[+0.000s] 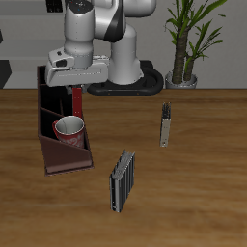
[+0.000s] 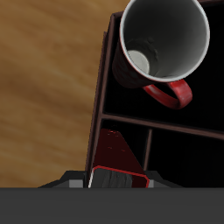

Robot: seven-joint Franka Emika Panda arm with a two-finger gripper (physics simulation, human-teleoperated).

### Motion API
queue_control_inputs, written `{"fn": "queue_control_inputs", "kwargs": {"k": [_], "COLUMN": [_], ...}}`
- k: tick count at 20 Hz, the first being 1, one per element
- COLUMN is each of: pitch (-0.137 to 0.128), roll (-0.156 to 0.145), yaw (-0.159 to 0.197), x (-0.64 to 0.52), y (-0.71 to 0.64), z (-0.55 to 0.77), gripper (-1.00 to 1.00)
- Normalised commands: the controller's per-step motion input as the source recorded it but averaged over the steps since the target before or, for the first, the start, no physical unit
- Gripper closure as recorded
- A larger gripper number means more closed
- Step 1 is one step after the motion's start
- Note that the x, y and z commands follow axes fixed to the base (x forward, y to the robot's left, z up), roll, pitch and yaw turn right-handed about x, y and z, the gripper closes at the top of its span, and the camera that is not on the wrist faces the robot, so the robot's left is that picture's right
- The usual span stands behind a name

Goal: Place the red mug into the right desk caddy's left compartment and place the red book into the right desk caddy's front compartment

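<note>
The red mug (image 1: 69,128) (image 2: 162,44) stands upright inside a squarish section of the right desk caddy (image 1: 44,108) (image 2: 95,105), handle towards the neighbouring divider. My gripper (image 1: 76,88) (image 2: 114,178) hangs over the caddy farther back than the mug and is shut on the red book (image 1: 77,100) (image 2: 118,150). The book hangs upright from the fingers, its lower end over the section across the divider from the mug. Whether the book touches the caddy floor cannot be told.
A grey striped book (image 1: 121,180) stands near the table's front edge. A small slim light grey book (image 1: 166,123) stands mid-table. A potted plant (image 1: 186,43) and the robot's base (image 1: 125,82) are at the back.
</note>
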Motion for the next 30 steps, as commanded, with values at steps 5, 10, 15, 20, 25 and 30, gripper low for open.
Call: {"fn": "queue_control_inputs", "kwargs": {"k": [5, 10, 15, 20, 25, 30], "pitch": [0.007, 0.021, 0.032, 0.029, 0.038, 0.036], "roll": [-0.014, -0.023, 0.007, 0.010, -0.007, -0.025], "yaw": [-0.017, -0.008, -0.002, -0.018, -0.003, -0.019], "x": [0.00, 0.02, 0.01, 0.00, 0.03, 0.05], "y": [-0.11, -0.07, 0.01, 0.07, -0.02, -0.05], "z": [-0.03, -0.13, -0.14, -0.20, -0.21, -0.08], "gripper": [1.00, 1.00, 1.00, 1.00, 1.00, -1.00]}}
